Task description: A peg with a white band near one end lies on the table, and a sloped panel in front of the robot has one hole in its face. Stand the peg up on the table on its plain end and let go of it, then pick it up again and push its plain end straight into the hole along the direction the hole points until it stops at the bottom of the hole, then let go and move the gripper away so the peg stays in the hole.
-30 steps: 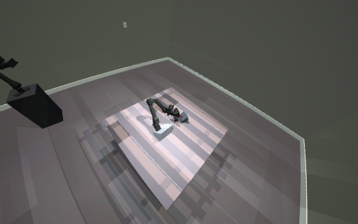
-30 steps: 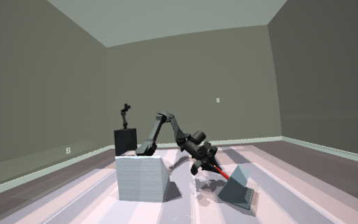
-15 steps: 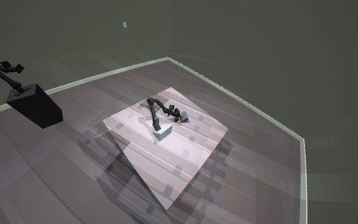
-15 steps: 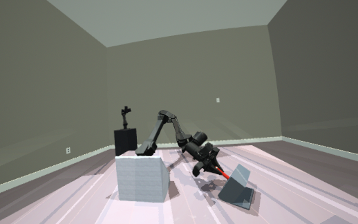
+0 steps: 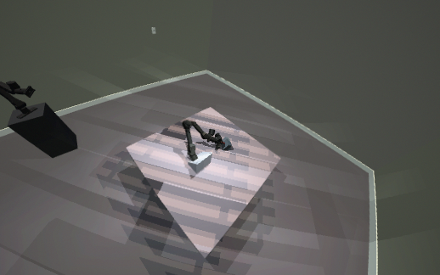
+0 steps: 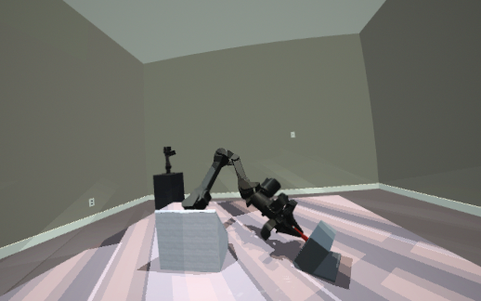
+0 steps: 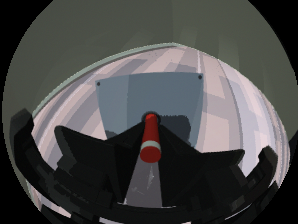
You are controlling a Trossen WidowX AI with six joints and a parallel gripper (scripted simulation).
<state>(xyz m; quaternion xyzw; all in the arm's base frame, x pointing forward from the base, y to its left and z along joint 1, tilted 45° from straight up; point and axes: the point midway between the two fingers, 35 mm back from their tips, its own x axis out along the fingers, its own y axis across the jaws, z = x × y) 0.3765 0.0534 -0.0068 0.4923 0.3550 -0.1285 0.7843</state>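
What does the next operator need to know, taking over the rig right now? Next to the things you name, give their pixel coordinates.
Gripper (image 6: 304, 233) (image 7: 150, 127): shut on the red peg (image 6: 301, 233) (image 7: 151, 138), banded end toward the wrist camera.
Sloped panel (image 6: 324, 236) (image 7: 150, 92): on the table; peg's plain end is at its hole (image 7: 158, 118), apparently in it; depth can't be told.
Done: peg picked up, brought to the hole.
Left: make sure it's bottomed, let go, move away.
Standing step: not shown here.

The jaws (image 5: 222, 144) (image 6: 302, 234) hide the sloped panel's (image 5: 227, 143) (image 6: 324, 236) (image 7: 150, 95) lower part in the wrist view.
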